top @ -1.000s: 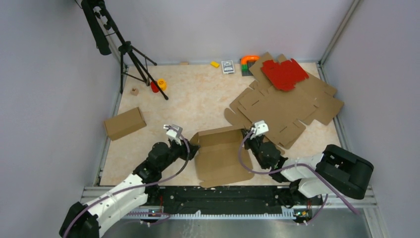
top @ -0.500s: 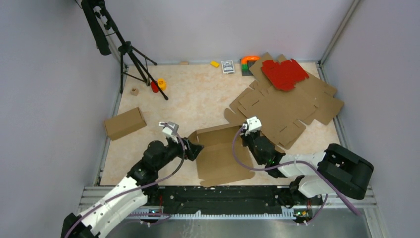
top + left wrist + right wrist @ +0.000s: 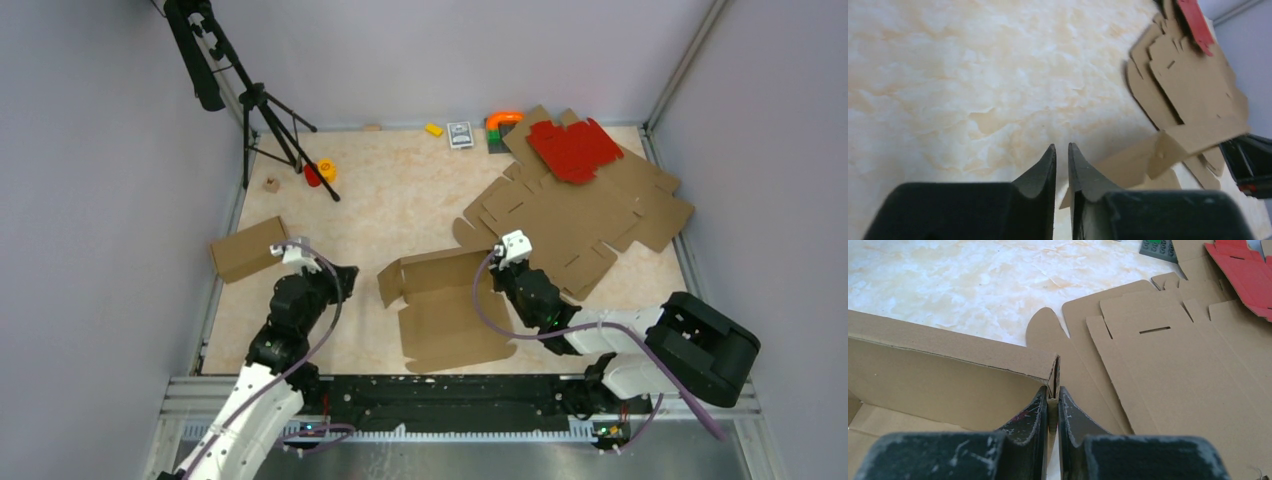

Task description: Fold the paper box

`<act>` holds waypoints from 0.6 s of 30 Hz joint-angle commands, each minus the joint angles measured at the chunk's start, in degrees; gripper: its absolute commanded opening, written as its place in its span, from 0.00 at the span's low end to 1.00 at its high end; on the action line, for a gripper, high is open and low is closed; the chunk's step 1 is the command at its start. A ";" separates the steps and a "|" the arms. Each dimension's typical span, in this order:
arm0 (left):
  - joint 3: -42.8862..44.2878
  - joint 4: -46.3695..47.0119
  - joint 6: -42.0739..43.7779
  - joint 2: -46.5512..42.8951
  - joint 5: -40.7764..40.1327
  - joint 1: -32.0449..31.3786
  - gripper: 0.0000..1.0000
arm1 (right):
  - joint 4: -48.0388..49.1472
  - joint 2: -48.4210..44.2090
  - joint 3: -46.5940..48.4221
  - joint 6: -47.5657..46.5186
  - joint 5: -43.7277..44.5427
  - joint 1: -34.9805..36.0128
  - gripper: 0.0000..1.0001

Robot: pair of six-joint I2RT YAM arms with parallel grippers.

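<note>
One paper box wall pinched by right claw | left claw seemingly closed, empty

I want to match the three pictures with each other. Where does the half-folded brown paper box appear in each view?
Top external: the paper box lies low in the centre, between the two arms.
Left wrist: the paper box is at lower right, one flap raised.
Right wrist: the paper box fills the left half, its upright wall pinched by the right gripper.
Shared landmark: the red cardboard sheet, upper right in all three views.
</note>
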 commanded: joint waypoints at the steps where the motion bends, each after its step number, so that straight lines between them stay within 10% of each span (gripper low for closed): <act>1: 1.12 3.74 0.09 6.18 -1.78 1.96 0.09 | -4.56 0.30 0.36 -0.60 -1.56 -0.75 0.07; 5: 3.00 6.71 6.74 15.45 8.91 2.02 0.00 | -4.71 0.32 0.64 -0.60 -2.44 -0.81 0.07; 9: 3.38 10.66 10.76 20.48 21.54 1.58 0.27 | -5.08 0.64 0.99 -0.60 -3.32 -0.79 0.07; 18: 2.40 16.00 16.66 20.15 26.58 -2.59 0.35 | -5.75 1.59 1.91 -0.56 -3.99 -0.81 0.06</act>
